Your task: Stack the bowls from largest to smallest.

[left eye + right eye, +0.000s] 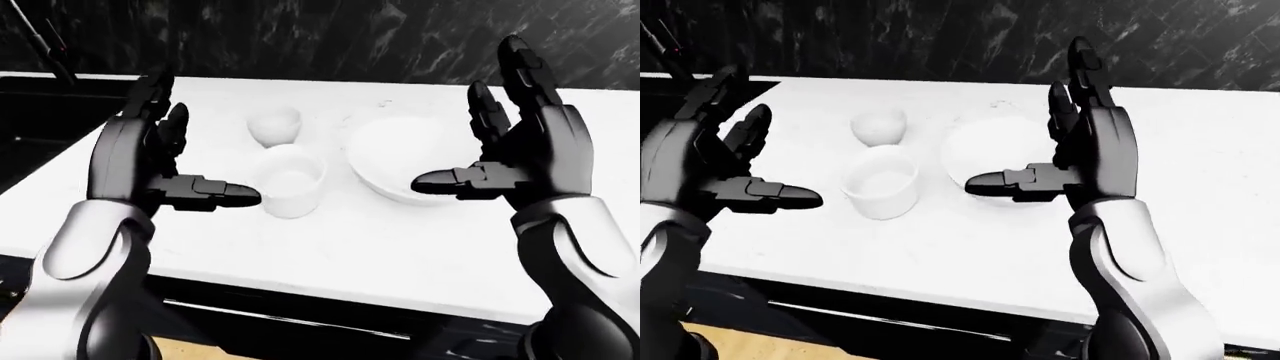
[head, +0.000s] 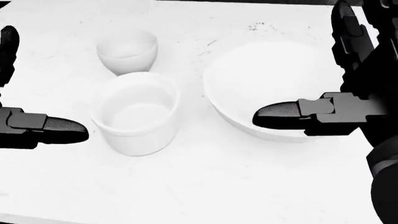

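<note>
- L hand [image 1: 150, 161]: fingers spread, holding nothing, thumb pointing to 3 o'clock at the mid bowl [image 2: 136, 112], just beside it, not touching.
- R hand [image 1: 515, 154]: also spread, empty, thumb tip over the 7 o'clock rim of the big bowl [image 2: 267, 86]; contact unclear.
- Key relation: mid bowl sits at 9 o'clock of big bowl, near but apart; L hand is nearer it, so prob. L lifts it across to 3 o'clock.
- Small bowl [image 2: 127, 49] at 12 o'clock of mid bowl, nearly touching.
- All three upright on white bench [image 2: 205, 186], none stacked yet.
</note>
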